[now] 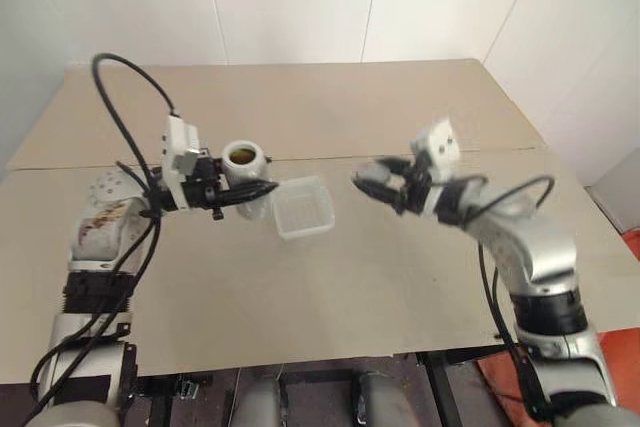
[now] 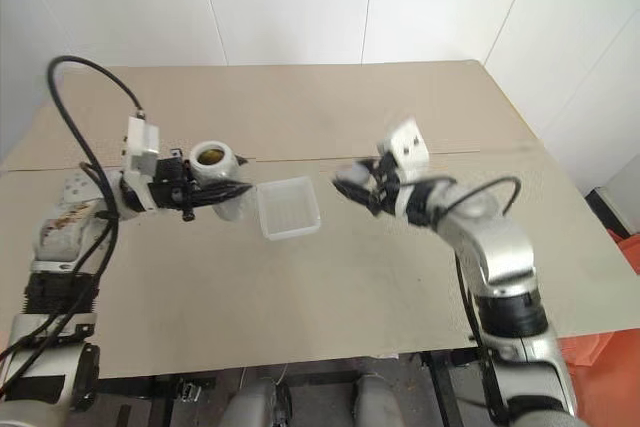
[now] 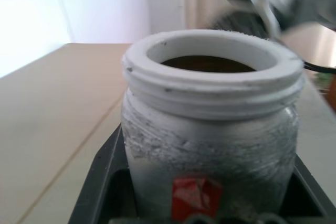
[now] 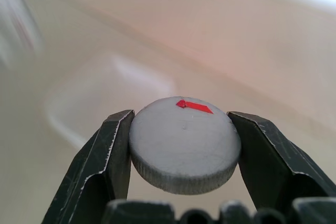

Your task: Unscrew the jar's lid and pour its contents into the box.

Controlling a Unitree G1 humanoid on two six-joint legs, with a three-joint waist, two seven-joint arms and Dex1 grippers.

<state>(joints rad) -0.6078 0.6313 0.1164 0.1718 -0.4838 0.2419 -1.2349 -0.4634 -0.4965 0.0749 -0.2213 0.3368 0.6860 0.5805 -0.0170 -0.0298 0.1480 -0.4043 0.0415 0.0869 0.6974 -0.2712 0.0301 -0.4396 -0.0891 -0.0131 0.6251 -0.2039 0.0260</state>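
My left gripper [image 1: 258, 191] is shut on the jar [image 1: 244, 163], holding it upright above the table just left of the box [image 1: 303, 208]. The jar's mouth is uncapped, and brownish contents [image 3: 207, 64] show inside the white threaded rim. A red label patch sits low on the jar [image 3: 210, 129] between the black fingers [image 3: 102, 182]. To the right of the box, my right gripper [image 1: 366, 179] is shut on the lid [image 4: 184, 145], a grey round cap with a red mark, held in the air. The box, a shallow translucent white tray, lies on the table between the two grippers.
The tan table [image 1: 350, 327] has a seam running across behind the box. White walls close it in at the back and right. A black cable [image 1: 120, 107] loops up from my left arm.
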